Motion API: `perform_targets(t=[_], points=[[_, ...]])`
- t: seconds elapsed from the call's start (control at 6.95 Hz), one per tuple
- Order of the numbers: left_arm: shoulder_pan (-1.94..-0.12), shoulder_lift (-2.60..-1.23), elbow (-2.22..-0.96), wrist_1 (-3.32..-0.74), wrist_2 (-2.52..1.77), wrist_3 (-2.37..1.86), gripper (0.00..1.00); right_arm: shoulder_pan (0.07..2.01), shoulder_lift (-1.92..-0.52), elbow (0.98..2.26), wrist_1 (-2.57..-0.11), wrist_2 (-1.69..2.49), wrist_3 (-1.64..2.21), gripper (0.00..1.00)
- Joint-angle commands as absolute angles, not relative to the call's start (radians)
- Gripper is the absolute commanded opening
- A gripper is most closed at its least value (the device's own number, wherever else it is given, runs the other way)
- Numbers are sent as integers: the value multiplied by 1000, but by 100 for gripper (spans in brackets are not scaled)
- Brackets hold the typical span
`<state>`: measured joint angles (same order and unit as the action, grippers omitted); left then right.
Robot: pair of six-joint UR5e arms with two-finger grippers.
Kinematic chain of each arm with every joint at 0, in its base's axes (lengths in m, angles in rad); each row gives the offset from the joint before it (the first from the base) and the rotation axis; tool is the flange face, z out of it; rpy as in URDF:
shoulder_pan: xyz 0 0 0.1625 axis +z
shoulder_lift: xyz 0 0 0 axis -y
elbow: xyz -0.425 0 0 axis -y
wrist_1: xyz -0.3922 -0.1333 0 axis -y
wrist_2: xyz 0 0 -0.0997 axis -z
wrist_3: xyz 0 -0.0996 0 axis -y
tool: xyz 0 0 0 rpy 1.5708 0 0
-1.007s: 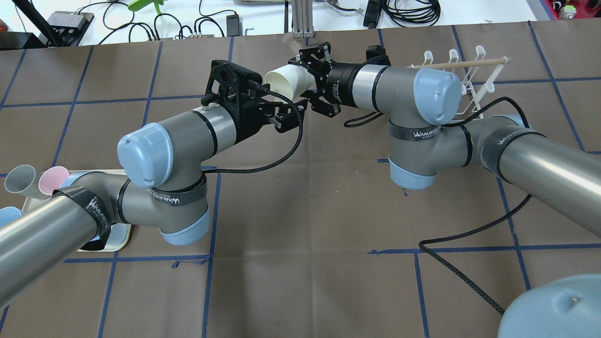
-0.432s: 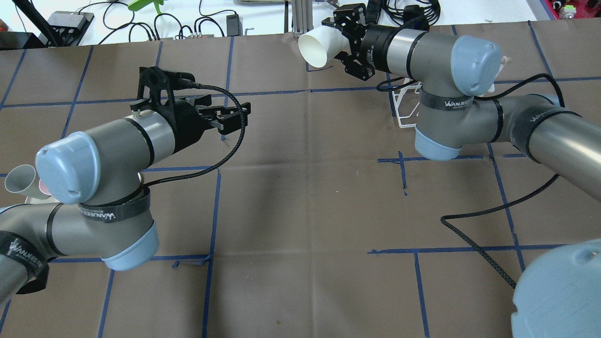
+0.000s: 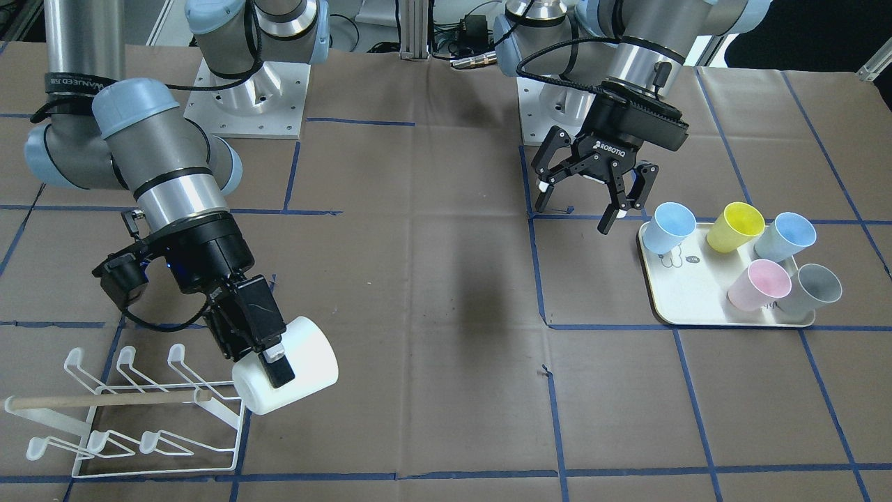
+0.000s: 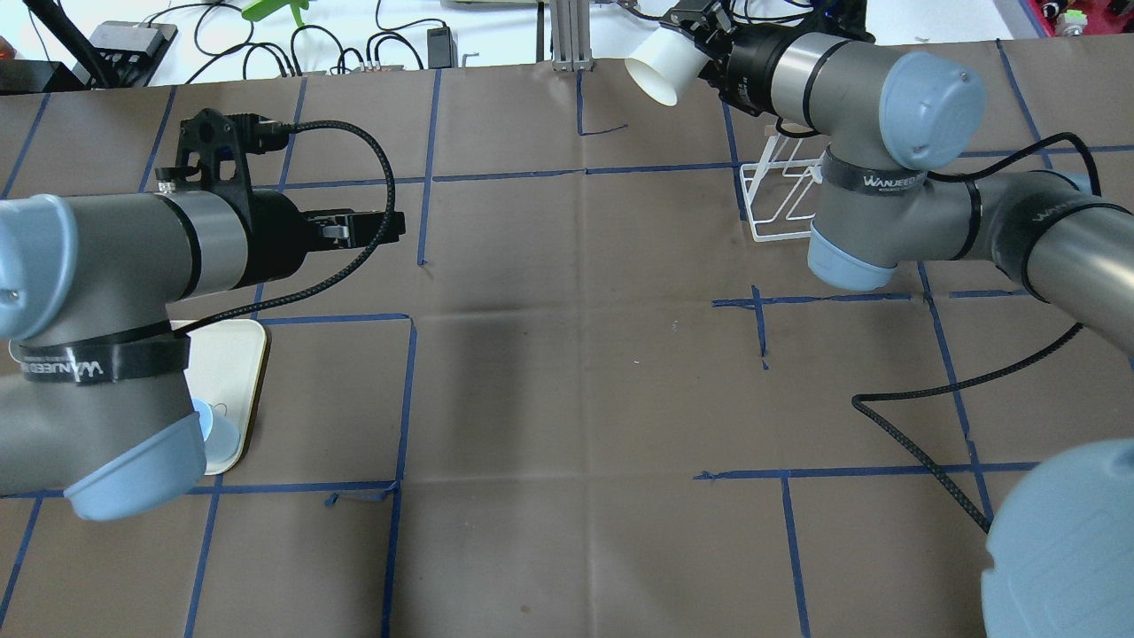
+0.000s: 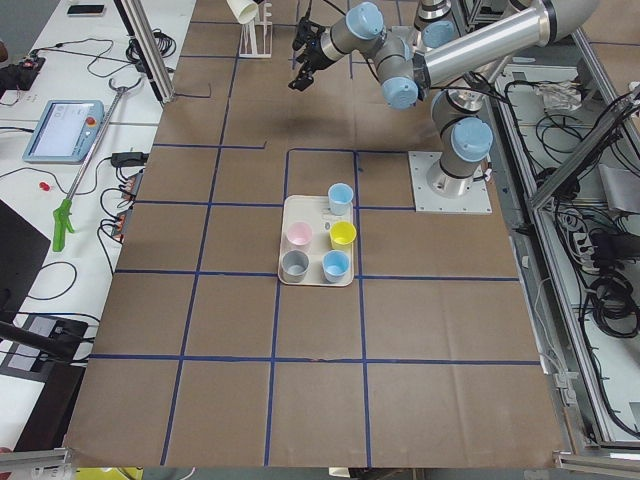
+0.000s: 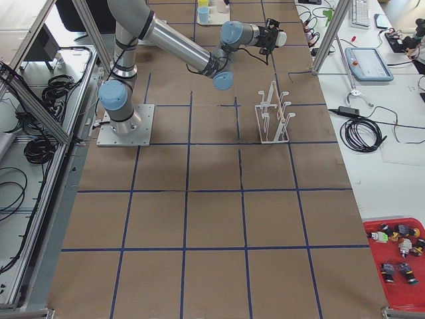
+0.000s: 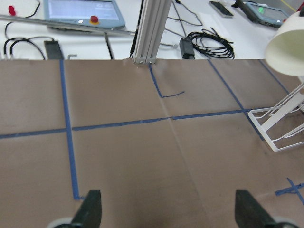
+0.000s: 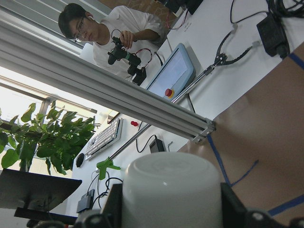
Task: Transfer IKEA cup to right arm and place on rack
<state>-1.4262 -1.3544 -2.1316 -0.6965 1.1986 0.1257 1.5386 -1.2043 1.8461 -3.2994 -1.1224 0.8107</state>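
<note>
At the robot's one o'clock on the counter (image 3: 432, 279), right hand (image 3: 273, 362) grips cup (image 3: 306, 369) near rack (image 3: 104, 400); left hand (image 3: 573, 215), wide, has withdrawn.

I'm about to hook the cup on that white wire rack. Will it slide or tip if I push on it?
The thin white wire rack looks light, and nothing visibly fixes it to the smooth brown paper, so a sideways push would probably slide it. Its wide rectangular base should resist tipping, though the upturned prongs give leverage.
</note>
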Motion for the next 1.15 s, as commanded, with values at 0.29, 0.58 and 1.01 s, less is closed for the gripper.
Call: perform_targets(t=[0.29, 0.58, 1.01], points=[[-1489, -1529, -1675, -1303, 1445, 64, 99, 1494, -1186, 1855, -3543, -1412, 205, 26], [-1609, -1638, -1504, -1432, 1598, 13, 99, 1471, -1096, 1853, -3716, -1428, 100, 26], [-1605, -1606, -1589, -1413, 1595, 31, 100, 1442, -993, 1830, -3827, -1463, 25, 26]])
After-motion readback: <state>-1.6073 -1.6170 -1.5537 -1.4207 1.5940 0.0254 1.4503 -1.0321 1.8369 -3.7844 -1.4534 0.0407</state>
